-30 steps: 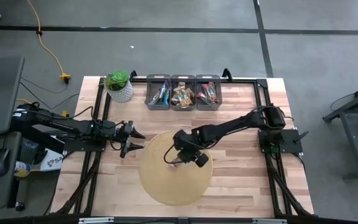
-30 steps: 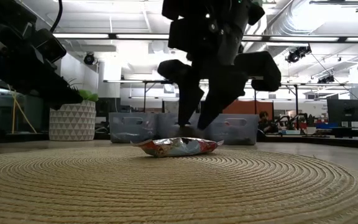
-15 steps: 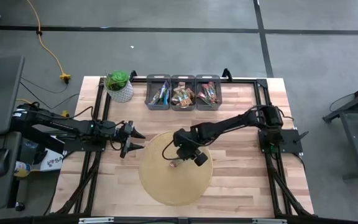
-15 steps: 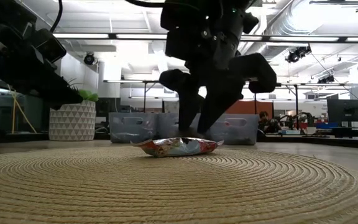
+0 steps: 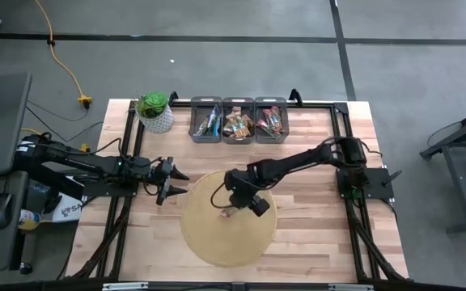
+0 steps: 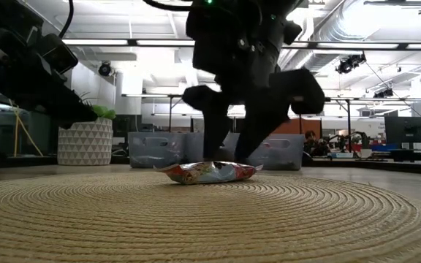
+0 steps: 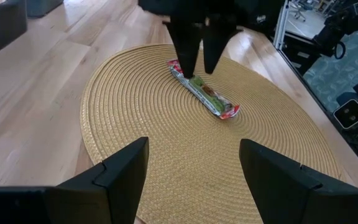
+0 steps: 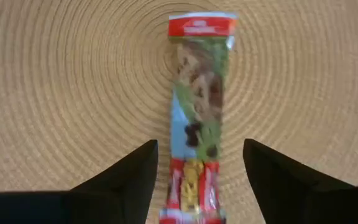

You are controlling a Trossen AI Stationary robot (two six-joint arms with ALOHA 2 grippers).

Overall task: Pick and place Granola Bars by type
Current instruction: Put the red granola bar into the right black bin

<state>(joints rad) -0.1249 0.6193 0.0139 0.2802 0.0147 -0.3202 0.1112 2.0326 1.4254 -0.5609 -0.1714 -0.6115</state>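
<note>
One granola bar (image 8: 197, 118), in a shiny wrapper with red ends and a green middle, lies flat on a round woven mat (image 5: 225, 242). It also shows in the low view (image 6: 209, 172) and the high view (image 5: 226, 212). My right gripper (image 8: 199, 144) hangs over it, pointing steeply down and open. One finger stands on each long side of the bar, near one end, with a gap on both sides. My left gripper (image 5: 178, 182) waits open at the mat's left edge, aimed at the bar (image 7: 204, 96).
Three grey bins (image 5: 238, 121) holding more bars stand in a row at the table's far edge. A potted plant (image 5: 154, 113) stands to their left. A black frame (image 5: 342, 162) runs along the table's sides. Bare mat surrounds the bar.
My right gripper's fingers have spread wider over the bar. The bar has stayed where it was on the mat.
</note>
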